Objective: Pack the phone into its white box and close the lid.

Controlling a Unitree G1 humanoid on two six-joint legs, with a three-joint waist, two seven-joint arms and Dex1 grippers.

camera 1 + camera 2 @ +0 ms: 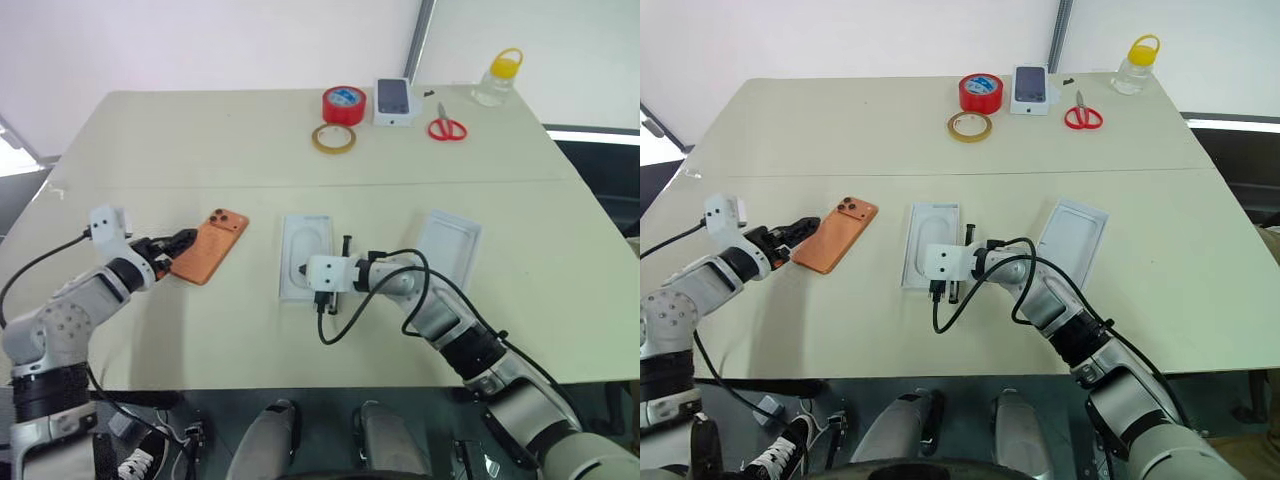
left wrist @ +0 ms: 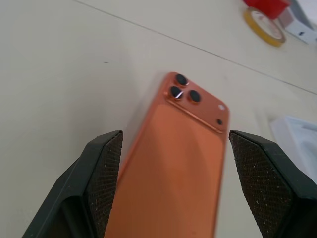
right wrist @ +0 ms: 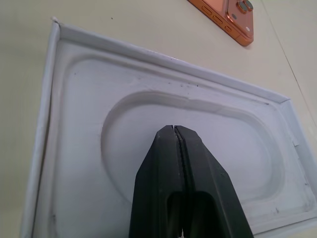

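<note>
Right pincer, nearest the head camera at the worktop's near middle: black fingers pressed together, empty, tips poised over the oval recess of the shallow white rectangular cardboard box, which carries a moulded white insert within its low rim; whether the tips touch the insert cannot be told. Left pincer, at the robot's left: jaws spread wide, one textured black pad on each long side of the flat orange phone; whether the pads touch its edges cannot be told. The phone lies back upward, with its three-lens camera cluster at the far end, to the left of the box and apart from it; whether it rests wholly on the cream worktop cannot be told. Shallow all-white rectangular cardboard lid: open side up, lying to the right of the box, turned slightly askew, beyond the right forearm. Far edge of the worktop, left to right: yellow tape ring; red tape roll; small white box printed with a dark phone picture; red-handled scissors; clear bottle with yellow handle.
</note>
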